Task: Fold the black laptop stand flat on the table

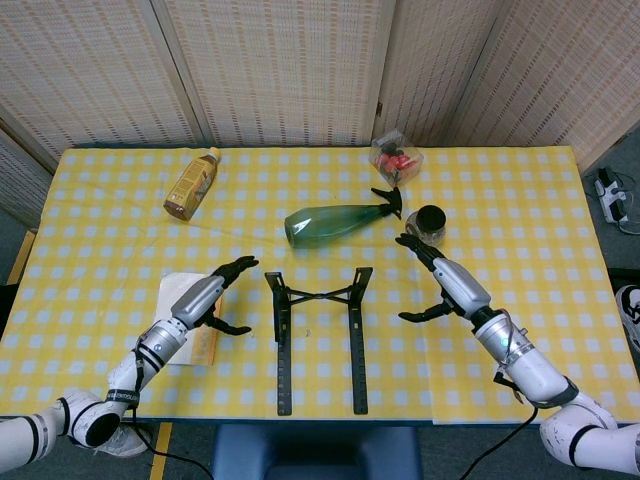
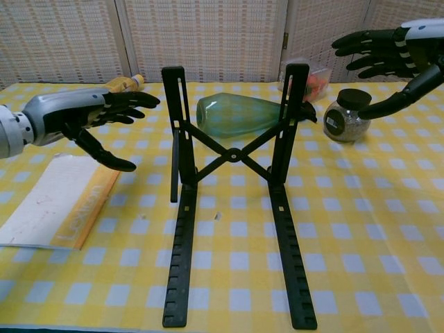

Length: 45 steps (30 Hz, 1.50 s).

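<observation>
Over the notebook (image 1: 186, 317), the left hand (image 1: 205, 295) hovers, fingers spread wide and holding nothing. One black laptop stand (image 1: 317, 335) sits mid-table with its two arms up. Past it, the right hand (image 1: 447, 285) hangs with fingers apart, near one jar (image 1: 428, 226). Bare cloth lies around the stand.

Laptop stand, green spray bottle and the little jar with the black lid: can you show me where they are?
laptop stand (image 2: 234, 157), chest view, on the middle of its crossed braces.
green spray bottle (image 1: 330, 223), head view, on the middle of its body.
jar (image 2: 345, 121), chest view, on its glass side below the lid.
</observation>
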Available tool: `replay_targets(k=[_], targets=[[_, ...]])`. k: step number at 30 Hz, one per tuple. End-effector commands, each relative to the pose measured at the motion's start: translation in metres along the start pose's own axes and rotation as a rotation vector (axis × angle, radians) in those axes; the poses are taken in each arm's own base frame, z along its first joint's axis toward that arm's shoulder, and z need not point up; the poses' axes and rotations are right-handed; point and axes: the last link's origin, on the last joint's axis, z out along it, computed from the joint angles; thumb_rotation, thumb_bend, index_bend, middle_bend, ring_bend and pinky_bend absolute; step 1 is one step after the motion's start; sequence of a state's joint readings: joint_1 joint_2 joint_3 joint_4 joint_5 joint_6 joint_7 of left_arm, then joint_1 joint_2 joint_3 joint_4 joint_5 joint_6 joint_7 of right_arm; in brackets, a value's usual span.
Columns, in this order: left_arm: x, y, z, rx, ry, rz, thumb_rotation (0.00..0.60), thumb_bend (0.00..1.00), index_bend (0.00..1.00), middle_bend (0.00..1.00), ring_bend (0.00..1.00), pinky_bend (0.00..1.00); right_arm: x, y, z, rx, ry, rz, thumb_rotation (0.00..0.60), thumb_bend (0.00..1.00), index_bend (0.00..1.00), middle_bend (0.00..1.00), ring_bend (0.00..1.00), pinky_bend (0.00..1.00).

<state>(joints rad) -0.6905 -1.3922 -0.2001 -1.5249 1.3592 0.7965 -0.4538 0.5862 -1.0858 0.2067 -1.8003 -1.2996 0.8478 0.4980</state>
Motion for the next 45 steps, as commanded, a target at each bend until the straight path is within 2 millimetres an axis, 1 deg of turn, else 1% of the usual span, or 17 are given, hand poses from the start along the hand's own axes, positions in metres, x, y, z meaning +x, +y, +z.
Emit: replay_targets(k=[1,6,12,17,22,28,36,41,45], targets=[[-0.002,0.007,0.016,-0.002,-0.01,-0.052,0.6,0.17,0.0,0.04,0.0,0.0,0.0,0.001,0.0,-0.002,0.002,0.001,0.6,0.14,0.0,0.0,0.0,0.0],[-0.008,0.013,0.032,0.01,-0.027,-0.123,0.6,0.17,0.0,0.04,0.0,0.0,0.0,0.002,-0.001,-0.005,0.006,-0.004,0.6,0.14,0.0,0.0,0.0,0.0],[-0.015,0.025,0.043,0.004,-0.056,-0.219,0.6,0.17,0.0,0.04,0.0,0.0,-0.001,0.005,-0.001,-0.011,0.011,0.002,0.6,0.14,0.0,0.0,0.0,0.0],[-0.019,0.03,0.057,0.005,-0.065,-0.228,0.6,0.17,0.0,0.04,0.0,0.0,-0.002,0.008,0.0,-0.017,0.01,0.004,0.6,0.14,0.0,0.0,0.0,0.0],[-0.022,0.024,0.071,0.021,-0.026,-0.146,0.6,0.17,0.0,0.04,0.0,0.0,-0.002,0.013,-0.001,-0.028,0.013,0.004,0.6,0.14,0.0,0.0,0.0,0.0],[-0.021,0.013,0.079,0.04,0.022,-0.048,0.6,0.15,0.0,0.04,0.0,0.0,-0.002,0.016,-0.001,-0.033,0.012,0.006,0.6,0.14,0.0,0.0,0.0,0.0],[-0.019,0.003,0.092,0.062,0.074,0.011,0.6,0.11,0.0,0.05,0.01,0.0,-0.004,0.016,-0.001,-0.032,0.009,0.005,0.6,0.14,0.0,0.0,0.0,0.0],[-0.021,-0.001,0.094,0.072,0.082,0.009,0.6,0.09,0.03,0.07,0.03,0.0,-0.006,0.016,-0.002,-0.033,0.006,0.005,0.6,0.14,0.0,0.0,0.0,0.0],[-0.022,0.0,0.085,0.054,0.078,-0.022,0.6,0.09,0.05,0.07,0.03,0.0,-0.006,0.017,-0.003,-0.034,0.008,0.007,0.6,0.14,0.0,0.0,0.0,0.0]])
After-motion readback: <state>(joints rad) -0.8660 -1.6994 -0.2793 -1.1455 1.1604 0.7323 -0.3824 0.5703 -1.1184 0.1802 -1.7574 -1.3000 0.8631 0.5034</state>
